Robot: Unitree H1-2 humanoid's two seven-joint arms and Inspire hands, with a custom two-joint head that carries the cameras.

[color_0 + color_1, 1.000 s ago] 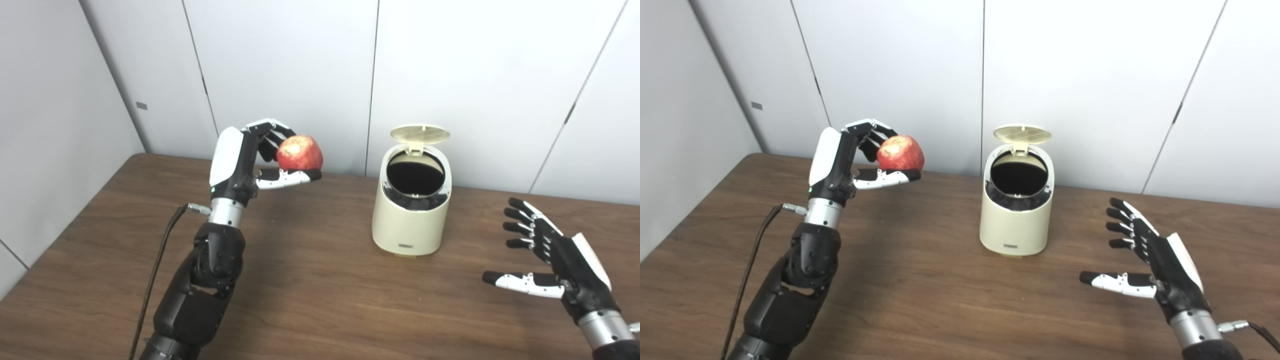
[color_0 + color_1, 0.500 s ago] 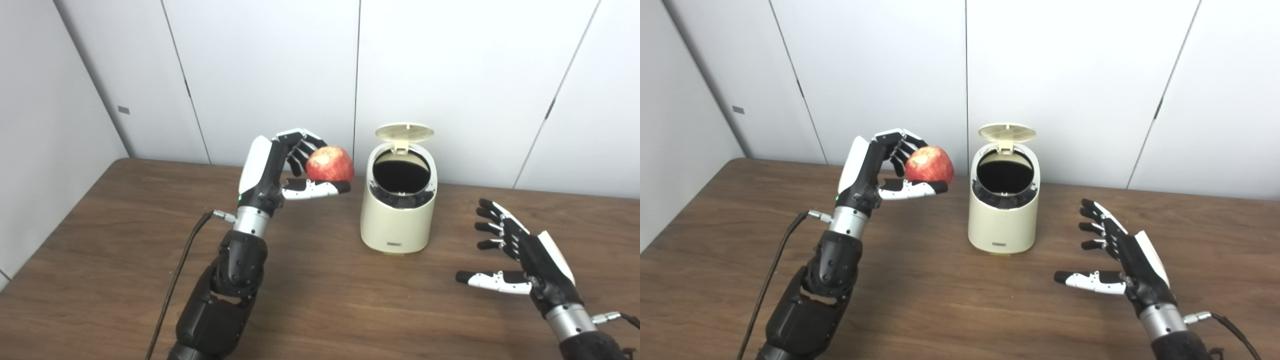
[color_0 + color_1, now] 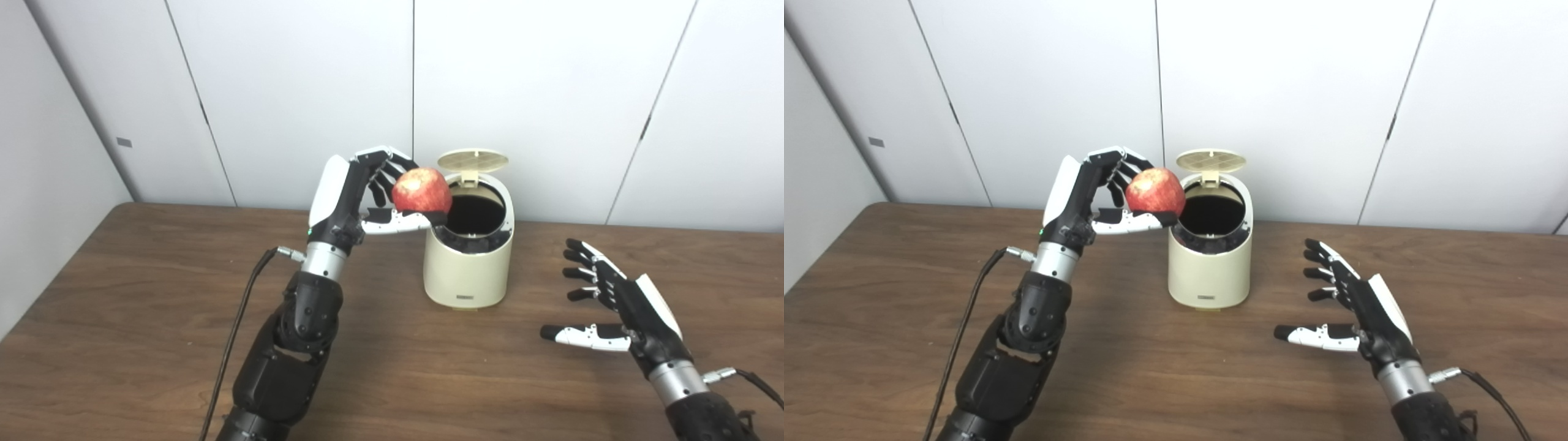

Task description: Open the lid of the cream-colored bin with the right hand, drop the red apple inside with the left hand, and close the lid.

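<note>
The cream-colored bin (image 3: 468, 269) stands on the brown table with its round lid (image 3: 472, 160) flipped up at the back, so the dark inside shows. My left hand (image 3: 352, 199) is raised and shut on the red apple (image 3: 421, 191), which sits at the bin's left rim, just above its edge. Low over the table to the right of the bin, my right hand (image 3: 618, 309) is open with fingers spread and holds nothing.
The brown table (image 3: 141, 294) runs to a left edge and meets pale wall panels behind the bin. A black cable (image 3: 236, 331) hangs from my left wrist down to the front. Another cable (image 3: 756, 383) trails from the right wrist.
My left hand has carried the apple to the right, from well left of the bin to its left rim. The camera has also swung. The right hand stays open beside the bin.
</note>
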